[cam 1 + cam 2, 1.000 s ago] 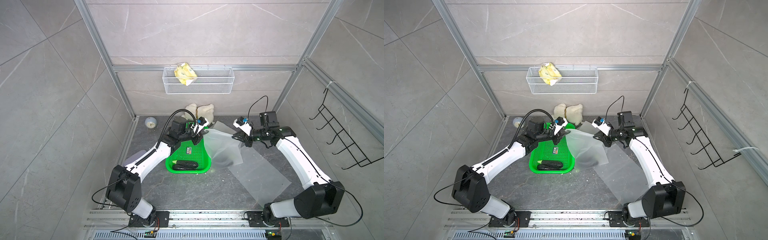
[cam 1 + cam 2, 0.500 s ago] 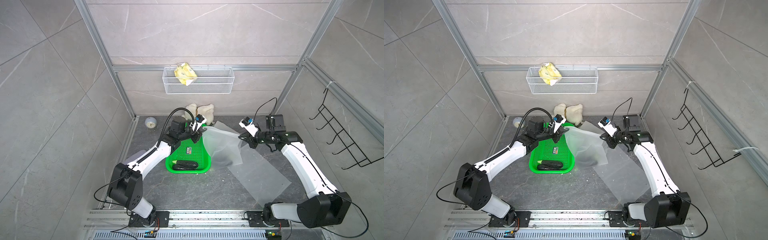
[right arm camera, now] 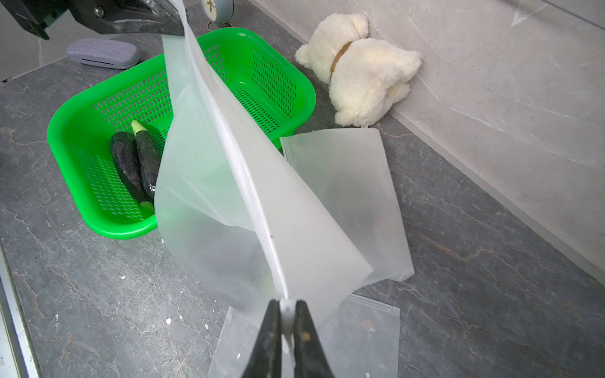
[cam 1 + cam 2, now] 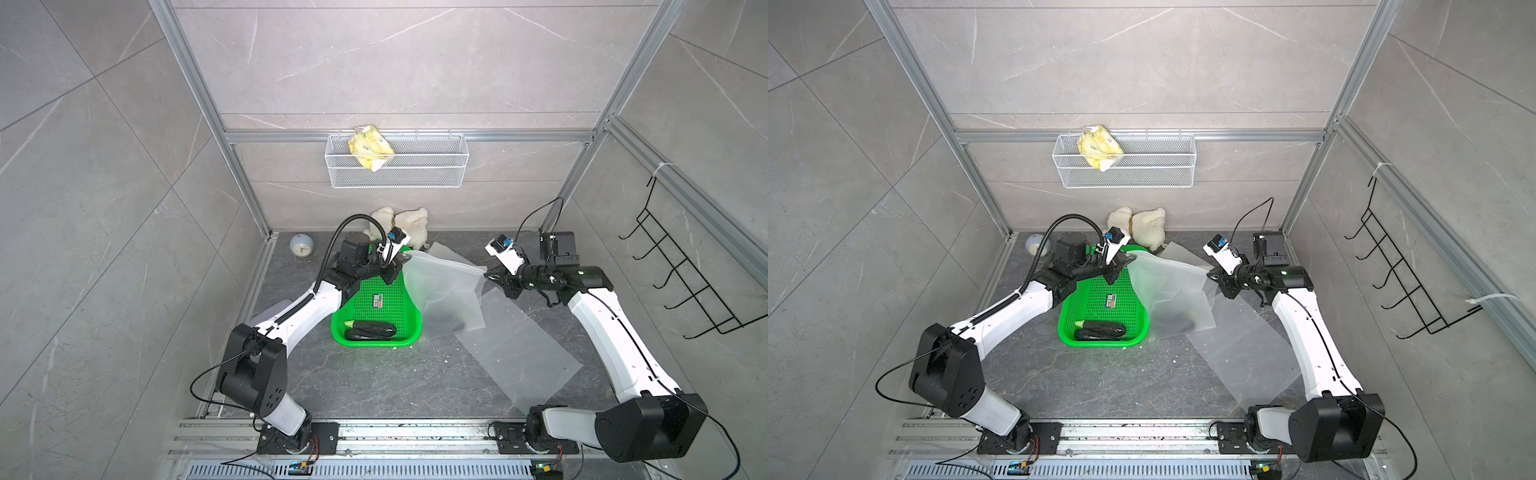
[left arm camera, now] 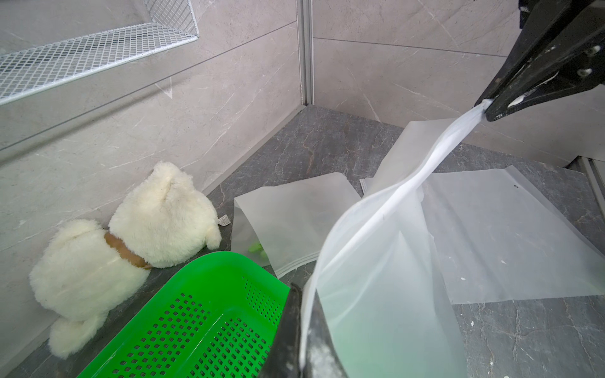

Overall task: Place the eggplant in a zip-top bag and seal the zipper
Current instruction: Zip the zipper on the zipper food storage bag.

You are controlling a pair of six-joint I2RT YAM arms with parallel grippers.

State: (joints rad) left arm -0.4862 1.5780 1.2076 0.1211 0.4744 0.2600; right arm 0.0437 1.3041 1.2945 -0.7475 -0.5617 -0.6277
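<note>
**Q:** Where do the eggplants (image 4: 370,330) lie, and which way do they point?

**A:** Two dark eggplants lie side by side, touching, in the front end of the green basket (image 4: 418,328). The basket stands left of the middle of the table (image 4: 374,386). Their long axes run parallel to the table's front edge. One shows a pale green tip pointing toward the left edge. The other's ends are too small to read in both top views.

**Q:** And the bag (image 4: 440,291)?

**A:** It is frosted and hangs between the arms, just beside the basket's right rim. Its top edge is stretched taut from gripper to gripper. A dark blur shows through its lower part, and what that is cannot be told. Nor can it be told whether the zipper is pressed closed along its length.

**Q:** How do the grippers stand?

**A:** The left gripper (image 4: 397,266) is clamped on the top edge's left corner, above the basket's back end. The right gripper (image 4: 492,277) is clamped on the right corner, above the table's right half. In the right wrist view its fingers (image 3: 268,340) have only the bag's strip between them.

**Q:** What else is on the table?

**A:** A spare bag (image 4: 519,353) lies flat toward the front right corner. A plush toy (image 4: 405,222) rests against the back edge, and a clock (image 4: 300,247) stands near the back left corner.
</note>
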